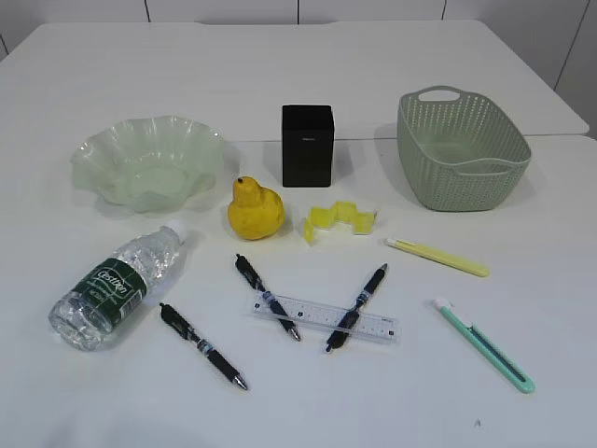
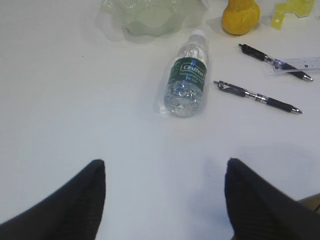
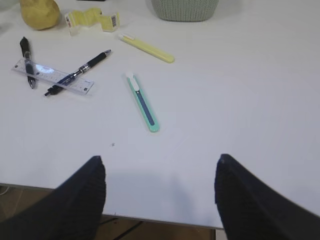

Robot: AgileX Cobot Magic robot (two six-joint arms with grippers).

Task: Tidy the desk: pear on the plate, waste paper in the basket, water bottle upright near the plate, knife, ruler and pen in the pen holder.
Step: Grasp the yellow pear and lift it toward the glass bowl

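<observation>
The yellow pear (image 1: 255, 210) sits on the desk between the green ruffled plate (image 1: 93, 154) and the black pen holder (image 1: 308, 145). A zigzag of yellow waste paper (image 1: 338, 220) lies right of the pear, and the basket (image 1: 448, 182) stands at the back right. At the left the water bottle (image 1: 117, 287) lies on its side. Two of the three pens (image 1: 202, 345) cross the clear ruler (image 1: 322, 317). A yellow knife (image 1: 438, 257) and a teal knife (image 1: 485, 344) lie at the right. My left gripper (image 2: 165, 162) is open and empty, well short of the bottle (image 2: 186, 82). My right gripper (image 3: 160, 159) is open and empty over the desk's front edge, short of the teal knife (image 3: 143, 102).
A thin seam crosses the desk (image 1: 522, 140) behind the basket. The desk's front edge (image 3: 150, 219) shows under my right gripper, with floor beyond it. Bare white tabletop lies between each gripper and the objects.
</observation>
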